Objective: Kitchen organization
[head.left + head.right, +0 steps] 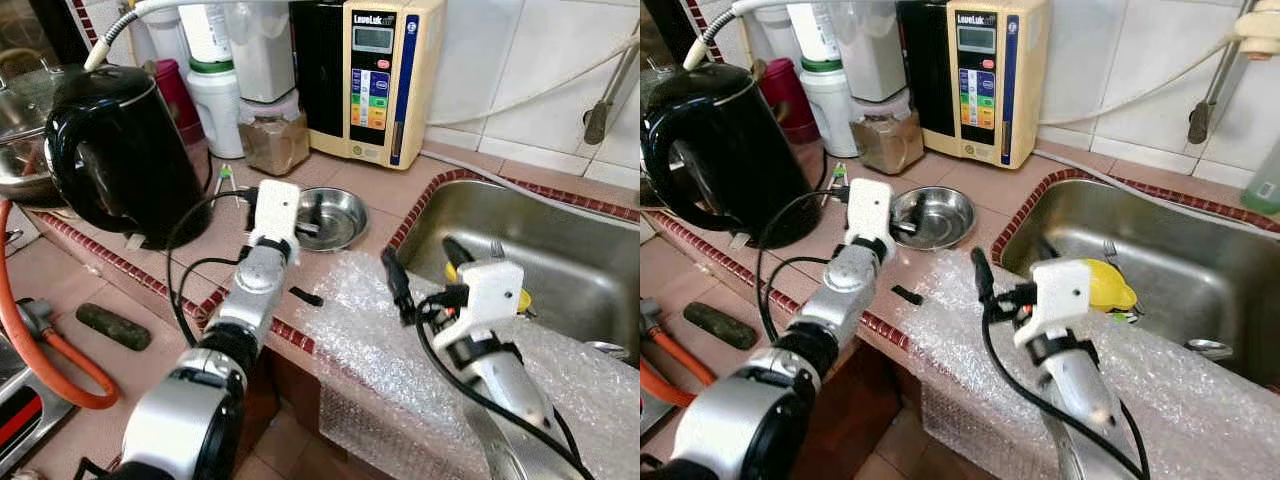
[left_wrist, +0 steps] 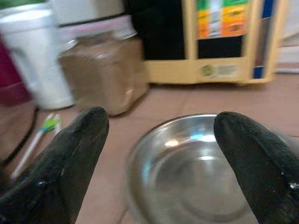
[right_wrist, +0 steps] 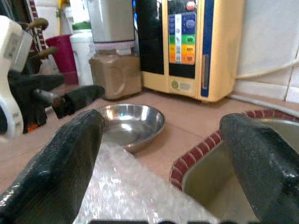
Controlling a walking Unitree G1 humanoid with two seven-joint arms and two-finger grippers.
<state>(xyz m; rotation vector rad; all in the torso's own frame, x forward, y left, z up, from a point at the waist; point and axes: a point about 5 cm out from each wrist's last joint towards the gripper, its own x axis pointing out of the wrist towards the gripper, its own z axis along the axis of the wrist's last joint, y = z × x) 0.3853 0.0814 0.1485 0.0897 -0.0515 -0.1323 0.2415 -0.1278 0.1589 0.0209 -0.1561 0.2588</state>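
steel bowl [image 1: 331,217] on counter, left of sink [image 1: 560,250], near side of water ionizer [image 1: 366,75] | L gripper [image 1: 312,214] wide open at its rim | R gripper [image 1: 424,272] wide open, empty, over bubble wrap [image 1: 370,330] | bowl prob light, stiff, slick; pinch rim, not wall

White tiled wall [image 1: 500,70] behind a terracotta-tiled counter [image 1: 365,180] with an inset steel sink [image 1: 560,250]
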